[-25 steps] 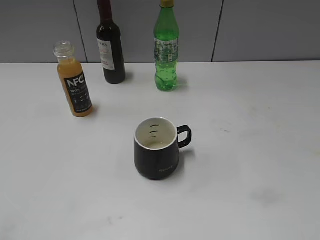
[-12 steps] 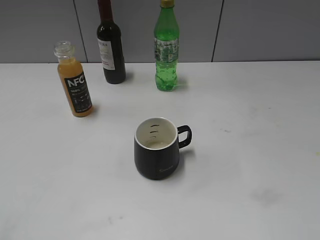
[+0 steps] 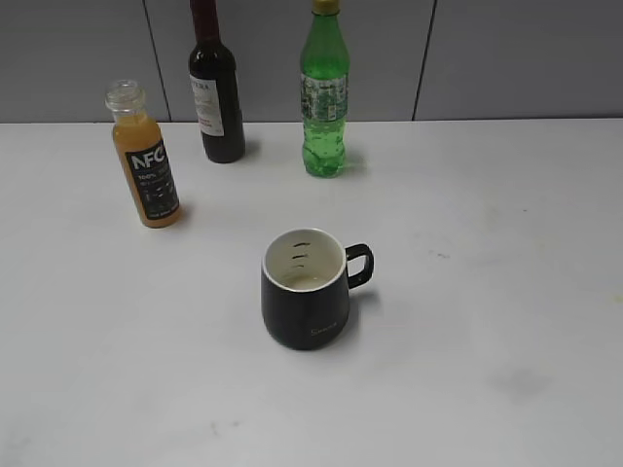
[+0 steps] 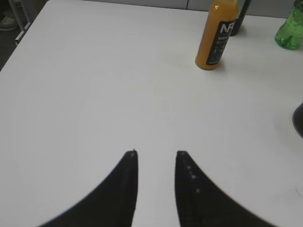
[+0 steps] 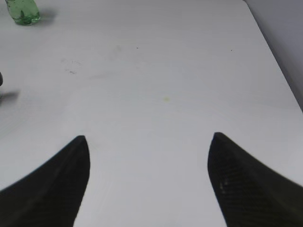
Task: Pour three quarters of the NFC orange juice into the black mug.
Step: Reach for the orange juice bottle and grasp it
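The NFC orange juice bottle (image 3: 144, 156) stands upright and capless at the back left of the white table; it also shows in the left wrist view (image 4: 217, 34), far ahead and to the right of the jaws. The black mug (image 3: 306, 288), white inside, stands mid-table with its handle to the right; only its dark edge (image 4: 298, 120) shows in the left wrist view. My left gripper (image 4: 155, 153) is open with a narrow gap, empty, over bare table. My right gripper (image 5: 149, 137) is wide open and empty over bare table. Neither gripper shows in the exterior view.
A dark wine bottle (image 3: 215, 88) and a green soda bottle (image 3: 323, 92) stand at the back by the grey wall. The soda bottle also shows in the left wrist view (image 4: 290, 30) and the right wrist view (image 5: 23, 12). The table's right edge (image 5: 279, 61) runs near the right gripper.
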Tool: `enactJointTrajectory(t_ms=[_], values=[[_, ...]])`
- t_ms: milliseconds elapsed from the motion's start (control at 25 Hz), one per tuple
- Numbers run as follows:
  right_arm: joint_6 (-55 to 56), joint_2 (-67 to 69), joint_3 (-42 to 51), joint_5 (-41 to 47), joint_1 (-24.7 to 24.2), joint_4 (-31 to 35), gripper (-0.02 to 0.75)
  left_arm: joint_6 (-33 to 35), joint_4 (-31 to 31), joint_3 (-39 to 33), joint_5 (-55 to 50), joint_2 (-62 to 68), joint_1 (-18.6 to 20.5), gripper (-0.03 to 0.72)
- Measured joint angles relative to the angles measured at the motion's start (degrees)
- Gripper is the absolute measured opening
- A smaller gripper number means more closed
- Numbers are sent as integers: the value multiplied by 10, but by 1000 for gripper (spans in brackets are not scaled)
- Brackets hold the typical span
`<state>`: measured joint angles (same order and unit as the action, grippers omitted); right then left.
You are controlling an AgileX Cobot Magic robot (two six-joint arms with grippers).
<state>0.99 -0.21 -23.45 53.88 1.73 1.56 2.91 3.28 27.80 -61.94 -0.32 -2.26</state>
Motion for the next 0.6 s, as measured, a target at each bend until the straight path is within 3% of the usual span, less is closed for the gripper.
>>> enactJointTrajectory(t_ms=[600], values=[[-1,0,0,1,0,0,585,0,0,0,0,0,0,218]])
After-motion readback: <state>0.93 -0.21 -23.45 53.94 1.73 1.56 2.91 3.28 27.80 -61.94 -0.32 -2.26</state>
